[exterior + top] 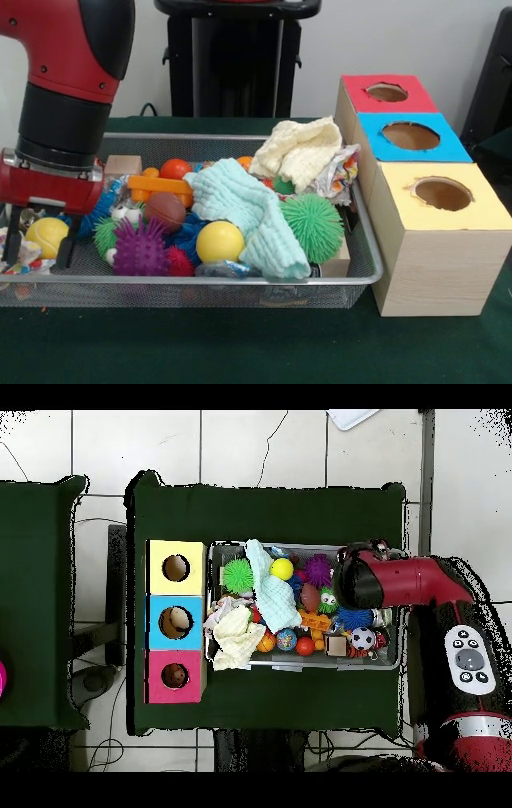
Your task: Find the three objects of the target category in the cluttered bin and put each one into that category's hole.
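The wire bin [364, 272] sits on the green surface [240, 344], heaped with toys: a yellow ball [219, 241] at its front middle, a purple spiky ball [141, 250] beside that, a green spiky ball [312, 226] toward the boxes, and a pale green cloth [240, 204] draped across the pile. Just beside the bin stand the yellow box [440, 240], blue box [412, 138] and red box [386, 94], each with a hole on top. The gripper [38, 244] hangs over the bin's end farthest from the boxes, its jaws spread wide around a second yellow ball [46, 236].

No legible text, label, brand, number or sign on any surface — front view or overhead view alike.
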Controlling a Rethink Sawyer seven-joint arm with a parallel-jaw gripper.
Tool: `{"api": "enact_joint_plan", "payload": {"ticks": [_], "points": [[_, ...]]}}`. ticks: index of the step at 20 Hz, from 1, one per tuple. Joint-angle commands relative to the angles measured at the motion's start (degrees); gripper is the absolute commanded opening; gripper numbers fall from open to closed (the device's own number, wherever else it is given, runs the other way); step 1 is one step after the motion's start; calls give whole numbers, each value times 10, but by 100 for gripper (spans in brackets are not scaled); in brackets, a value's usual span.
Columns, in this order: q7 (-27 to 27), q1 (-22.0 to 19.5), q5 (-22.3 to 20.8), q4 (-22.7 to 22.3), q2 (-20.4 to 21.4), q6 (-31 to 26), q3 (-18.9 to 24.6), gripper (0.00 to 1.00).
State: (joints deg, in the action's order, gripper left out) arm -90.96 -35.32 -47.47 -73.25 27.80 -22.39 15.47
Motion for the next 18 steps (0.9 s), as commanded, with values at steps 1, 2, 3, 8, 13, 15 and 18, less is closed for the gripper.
{"api": "enact_joint_plan", "payload": {"ticks": [1,2,3,8,13,15,18], "points": [[83,-14,-55,26,-28,-4,3,100],[81,-10,-56,27,-26,-8,2,100],[77,-7,-60,30,-28,-9,-1,100],[53,17,-73,58,-62,-53,-32,100],[55,30,-55,77,-93,-116,-56,100],[61,27,-38,78,-101,-140,-57,100],[62,34,-32,85,-111,-161,-66,100]]}}
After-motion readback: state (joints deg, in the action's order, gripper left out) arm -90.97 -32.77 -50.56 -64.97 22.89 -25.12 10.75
